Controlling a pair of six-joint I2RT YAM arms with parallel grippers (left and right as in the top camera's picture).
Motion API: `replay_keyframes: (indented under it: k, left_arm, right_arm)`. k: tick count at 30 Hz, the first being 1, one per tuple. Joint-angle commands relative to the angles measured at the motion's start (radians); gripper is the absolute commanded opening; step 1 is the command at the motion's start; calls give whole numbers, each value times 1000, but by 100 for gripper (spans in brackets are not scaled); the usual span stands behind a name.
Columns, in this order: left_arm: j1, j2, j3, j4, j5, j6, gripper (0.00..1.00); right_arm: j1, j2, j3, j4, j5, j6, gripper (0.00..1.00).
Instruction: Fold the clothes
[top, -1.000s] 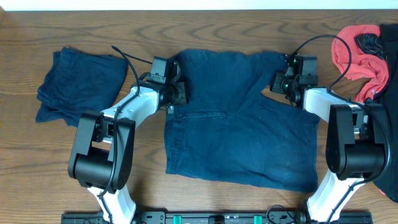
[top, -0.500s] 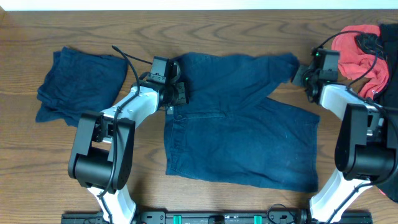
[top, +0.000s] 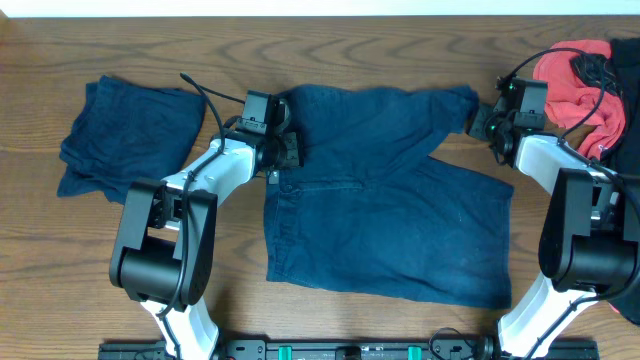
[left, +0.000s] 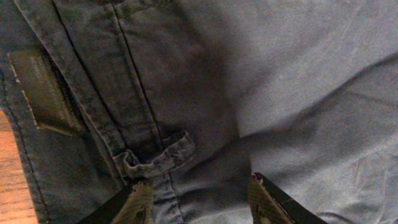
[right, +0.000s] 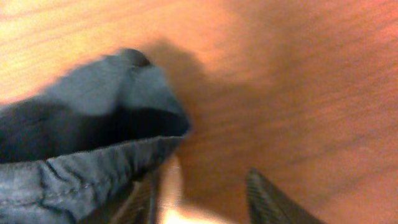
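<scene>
Brown wood counter, and heads up on what you can't read: something dark is cut off at the right edge, and the right wrist view is blurry. Your shorts lie flat mid-counter, with the other navy garment bunched at far left. The left jaws stand apart over the waistband, by a belt loop. Since a second ago, the right jaws dragged the upper leg's hem rightward and let go. They're now apart over bare wood just beside it. Red cloth crowds that corner. Bare wood shows between the garments.
</scene>
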Motion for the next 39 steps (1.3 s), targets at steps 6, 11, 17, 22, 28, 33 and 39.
replay_keyframes:
  k: [6, 11, 17, 22, 28, 33, 39]
  left_arm:
    - [2, 43, -33, -37, -13, 1, 52]
    - [2, 43, -33, -43, -13, 1, 52]
    - [2, 43, -33, -48, -13, 1, 52]
    - [2, 43, -33, -48, -13, 1, 52]
    - [2, 43, -33, -48, -13, 1, 52]
    - [1, 43, -33, -48, -13, 1, 52]
    - [2, 43, -33, -48, -13, 1, 52]
  right_arm:
    - [-77, -74, 15, 101, -187, 181, 39]
    - [-72, -139, 44, 94, -251, 121, 35]
    - [9, -167, 118, -93, -286, 35, 36]
    - [131, -166, 145, -202, -132, -29, 48]
    - [257, -136, 145, -195, 97, -57, 53]
    - [308, -82, 145, -193, 320, 4, 56]
    - [306, -15, 145, -161, 338, 32, 56]
